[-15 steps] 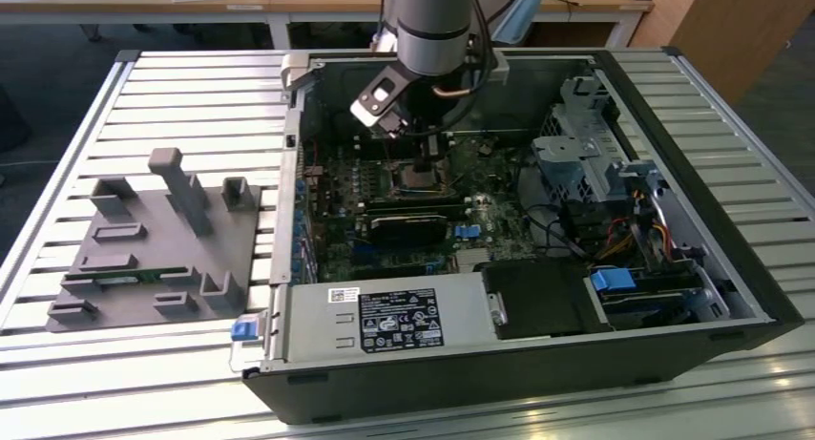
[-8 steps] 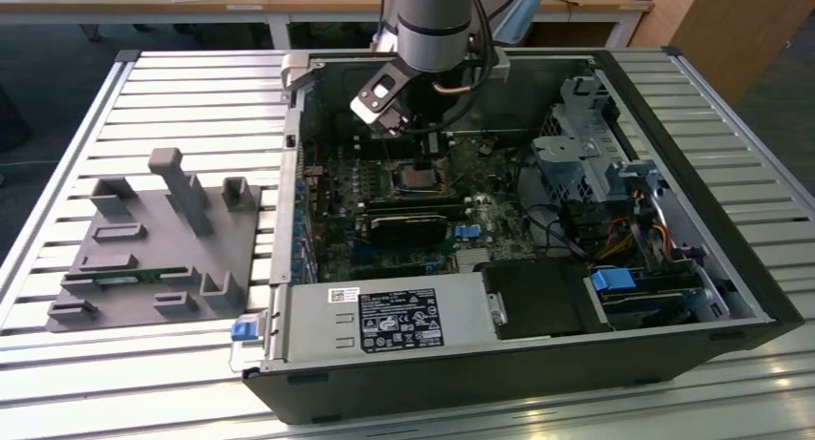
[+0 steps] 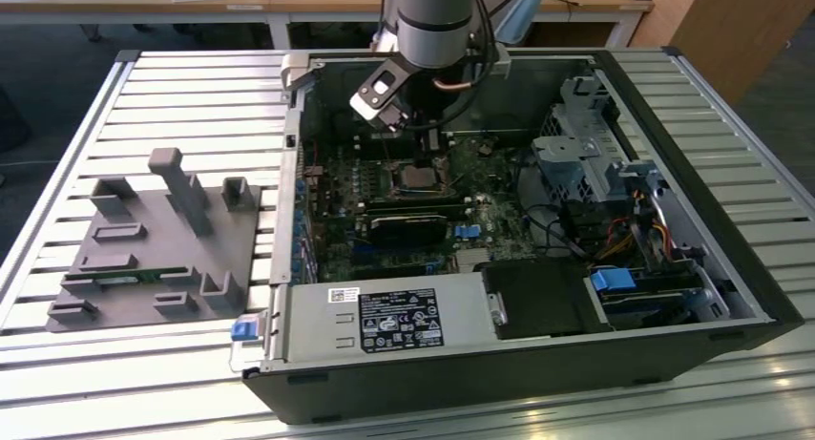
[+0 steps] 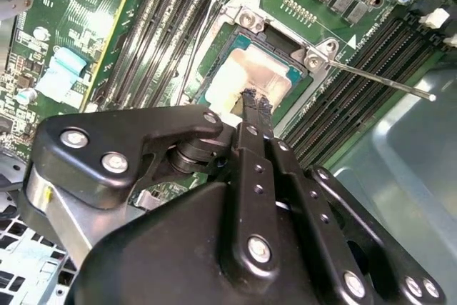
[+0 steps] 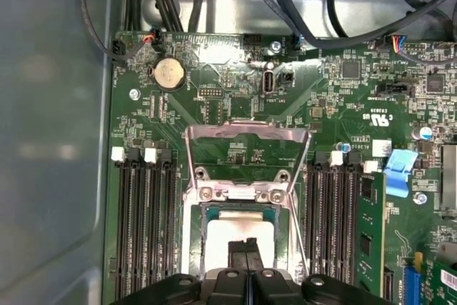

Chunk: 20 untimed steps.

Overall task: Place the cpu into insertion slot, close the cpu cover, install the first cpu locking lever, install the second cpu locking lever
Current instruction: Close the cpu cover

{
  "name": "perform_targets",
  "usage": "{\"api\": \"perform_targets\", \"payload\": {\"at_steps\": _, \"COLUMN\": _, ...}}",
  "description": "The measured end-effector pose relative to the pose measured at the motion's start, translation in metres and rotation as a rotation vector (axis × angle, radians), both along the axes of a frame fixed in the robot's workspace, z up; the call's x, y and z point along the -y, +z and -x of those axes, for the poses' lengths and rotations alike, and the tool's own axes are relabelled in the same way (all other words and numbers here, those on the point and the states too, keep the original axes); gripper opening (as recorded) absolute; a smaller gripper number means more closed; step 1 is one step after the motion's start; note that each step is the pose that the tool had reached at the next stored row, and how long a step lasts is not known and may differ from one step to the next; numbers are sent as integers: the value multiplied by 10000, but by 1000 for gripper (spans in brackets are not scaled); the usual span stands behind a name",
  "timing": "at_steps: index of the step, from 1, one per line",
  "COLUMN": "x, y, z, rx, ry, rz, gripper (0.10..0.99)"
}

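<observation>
The cpu [image 5: 227,242], a silvery square chip, lies in the insertion slot [image 5: 201,212] on the green board. It also shows in the second wrist view as the cpu [image 4: 243,76], under the fingertips. My gripper [image 5: 246,246] is shut, its black fingers pressed together with nothing between them. The tips sit just over the chip's middle; I cannot tell whether they touch it. The cpu cover [image 5: 247,132], a thin metal frame, is swung open beyond the socket's hinge. A thin locking lever [image 4: 378,81] sticks out unlatched beside the socket. In the exterior view my gripper [image 3: 428,157] hangs over the insertion slot [image 3: 417,176].
Long black memory slots [image 5: 148,219] flank the socket on both sides. Cables [image 5: 285,5] run along the case wall. The open computer case [image 3: 662,230] holds a black finned card [image 3: 407,220], a drive cage and a power supply. A grey fixture block [image 3: 153,249] sits on the exterior view's left.
</observation>
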<state>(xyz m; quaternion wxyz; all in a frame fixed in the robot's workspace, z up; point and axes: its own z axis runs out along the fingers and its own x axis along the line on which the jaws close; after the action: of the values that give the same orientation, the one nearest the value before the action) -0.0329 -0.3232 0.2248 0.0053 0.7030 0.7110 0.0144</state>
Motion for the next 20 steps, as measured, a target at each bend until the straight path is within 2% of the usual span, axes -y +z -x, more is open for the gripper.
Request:
{"api": "perform_targets", "payload": {"at_steps": 3, "x": 0, "y": 55, "z": 0, "rx": -3, "ry": 0, "rz": -1, "gripper": 106}}
{"api": "perform_targets", "payload": {"at_steps": 8, "x": 0, "y": 186, "z": 0, "rx": -16, "ry": 0, "rz": -7, "gripper": 106}}
{"api": "perform_targets", "payload": {"at_steps": 16, "x": 0, "y": 203, "z": 1, "rx": -18, "ry": 0, "rz": -15, "gripper": 106}}
{"api": "perform_targets", "payload": {"at_steps": 20, "x": 0, "y": 280, "z": 2, "rx": -17, "ry": 0, "rz": -35, "gripper": 106}}
